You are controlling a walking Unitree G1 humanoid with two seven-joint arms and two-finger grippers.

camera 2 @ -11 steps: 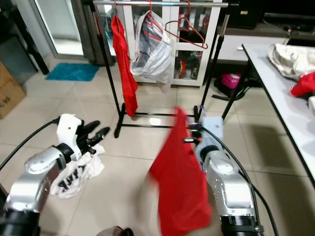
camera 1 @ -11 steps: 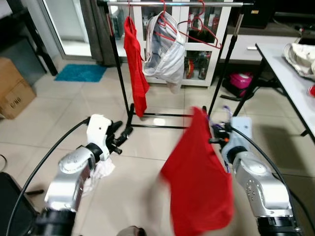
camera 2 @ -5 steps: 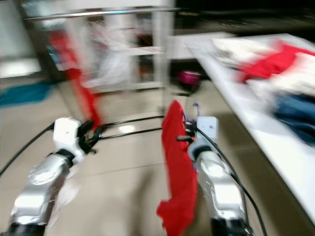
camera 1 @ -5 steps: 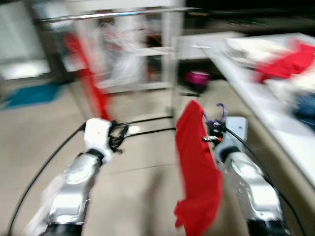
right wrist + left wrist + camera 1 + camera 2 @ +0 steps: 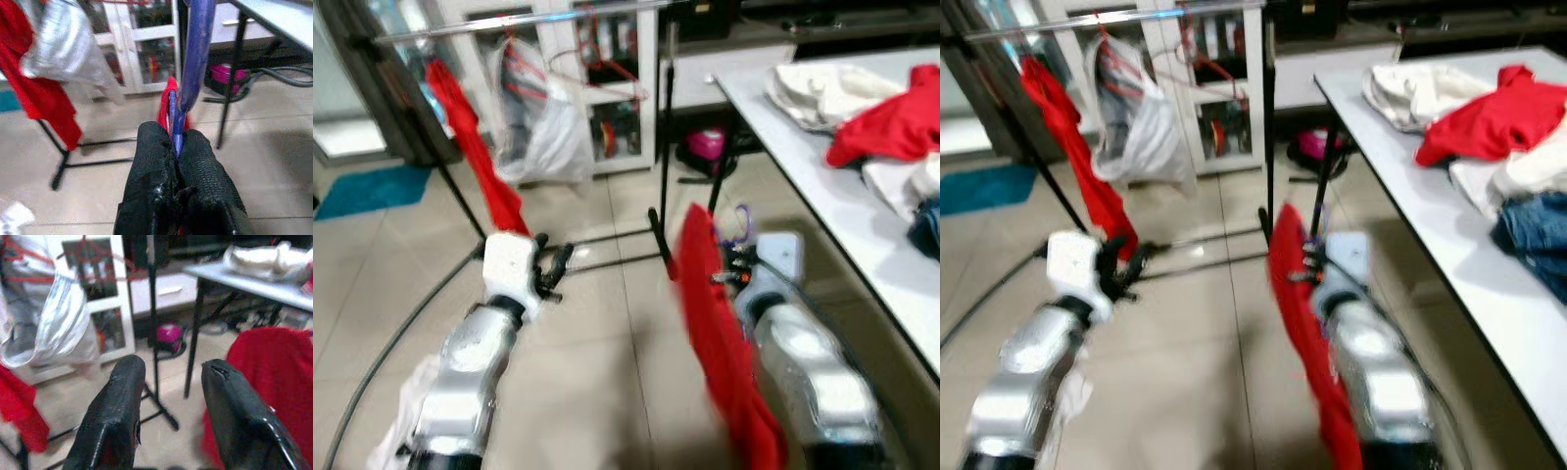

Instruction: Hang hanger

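Note:
My right gripper is shut on the neck of a purple hanger that carries a red garment. In the eye views that gripper is held out in front of me at the right, with the hanger's hook sticking up above it and the garment hanging down on its inner side. The clothes rail stands ahead to the left, some way off, with a red garment, a white garment and bare red hangers on it. My left gripper is open and holds nothing.
A white table runs along the right, piled with white, red and blue clothes. The rack's black upright and its floor bars stand between me and a white cabinet. A white cloth lies on the tiled floor at lower left.
The camera has swung right, so the rack now sits further left and the table fills the right. The red garment has swayed under the right gripper, which keeps its hold.

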